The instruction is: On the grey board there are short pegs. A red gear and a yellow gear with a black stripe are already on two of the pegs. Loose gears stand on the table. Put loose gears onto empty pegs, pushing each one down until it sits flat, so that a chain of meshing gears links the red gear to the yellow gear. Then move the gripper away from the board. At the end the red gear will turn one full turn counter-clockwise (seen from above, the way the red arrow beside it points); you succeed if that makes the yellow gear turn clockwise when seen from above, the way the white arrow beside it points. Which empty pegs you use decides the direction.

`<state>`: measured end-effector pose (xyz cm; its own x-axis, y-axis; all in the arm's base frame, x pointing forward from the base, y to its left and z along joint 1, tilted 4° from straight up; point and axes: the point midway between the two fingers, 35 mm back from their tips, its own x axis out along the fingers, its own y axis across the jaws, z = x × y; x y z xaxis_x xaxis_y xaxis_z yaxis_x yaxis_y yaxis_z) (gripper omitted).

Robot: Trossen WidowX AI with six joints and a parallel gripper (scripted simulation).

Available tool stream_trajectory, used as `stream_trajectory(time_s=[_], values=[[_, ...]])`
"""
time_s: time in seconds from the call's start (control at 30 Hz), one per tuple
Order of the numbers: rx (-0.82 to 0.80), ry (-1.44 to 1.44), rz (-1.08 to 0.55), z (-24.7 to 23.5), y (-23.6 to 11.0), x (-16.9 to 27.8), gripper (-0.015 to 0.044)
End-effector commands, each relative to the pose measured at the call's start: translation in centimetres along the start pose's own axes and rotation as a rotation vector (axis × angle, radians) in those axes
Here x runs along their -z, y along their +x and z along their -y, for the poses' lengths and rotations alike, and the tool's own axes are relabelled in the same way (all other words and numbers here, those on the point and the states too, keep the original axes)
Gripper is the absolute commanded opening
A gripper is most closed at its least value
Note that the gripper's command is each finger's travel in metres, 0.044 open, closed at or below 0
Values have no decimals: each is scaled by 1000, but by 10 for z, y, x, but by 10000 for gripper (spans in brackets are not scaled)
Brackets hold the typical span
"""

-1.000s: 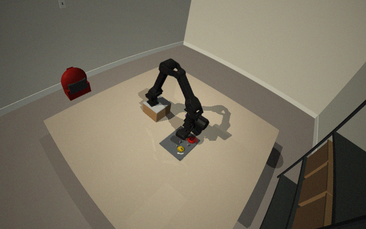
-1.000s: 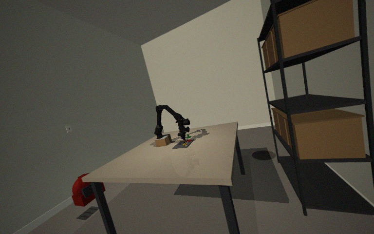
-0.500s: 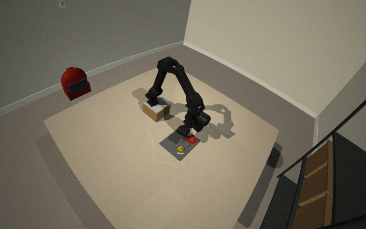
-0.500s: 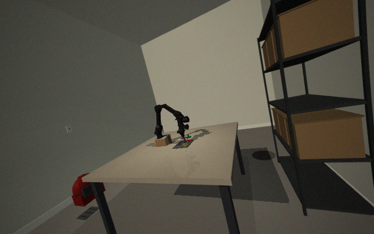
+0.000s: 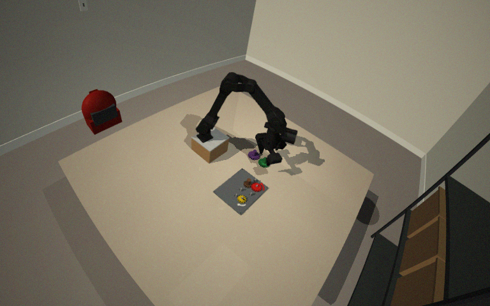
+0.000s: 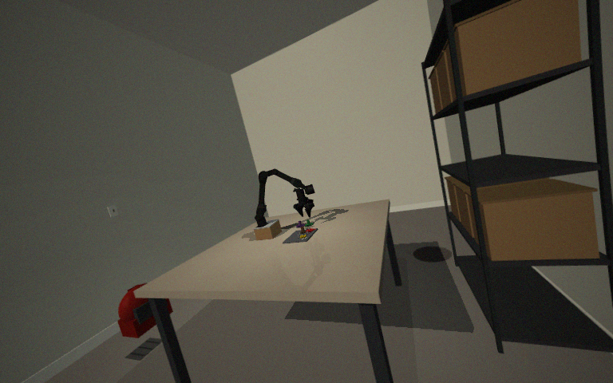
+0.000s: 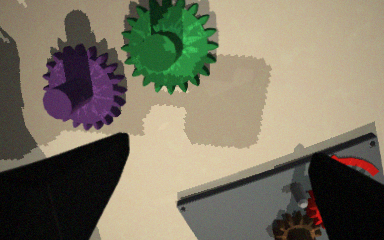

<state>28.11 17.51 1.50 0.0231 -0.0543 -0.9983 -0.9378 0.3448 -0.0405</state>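
My gripper (image 5: 266,157) (image 6: 305,215) (image 7: 219,152) is open and empty, above the table near the loose gears. A purple gear (image 5: 253,155) (image 6: 299,223) (image 7: 105,95) and a larger green gear (image 5: 263,162) (image 6: 309,223) (image 7: 195,60) stand on the table, knobs up. On the grey board (image 5: 225,191) (image 7: 225,200), a brown gear (image 5: 247,183) (image 7: 296,231) sits beside the red gear (image 5: 256,188); whether it lies fully flat is too small to tell. The yellow gear (image 5: 240,198) (image 6: 303,236) is near the front corner. Several empty pegs show, one peg (image 7: 299,195) near the red gear.
The arm's base stands on a box (image 5: 209,151) (image 6: 267,231) behind and left of the board. The right finger hides part of the board and red gear in the wrist view. A shelf rack (image 6: 472,199) stands beyond the table (image 5: 173,216) on the right.
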Motion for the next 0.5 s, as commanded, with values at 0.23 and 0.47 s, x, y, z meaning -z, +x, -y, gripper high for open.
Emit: stream_trajectory(time_s=[0.23, 0.47], values=[[-4, -304, 5, -37, 2, -34, 440], [-4, -304, 5, -37, 23, -36, 440]])
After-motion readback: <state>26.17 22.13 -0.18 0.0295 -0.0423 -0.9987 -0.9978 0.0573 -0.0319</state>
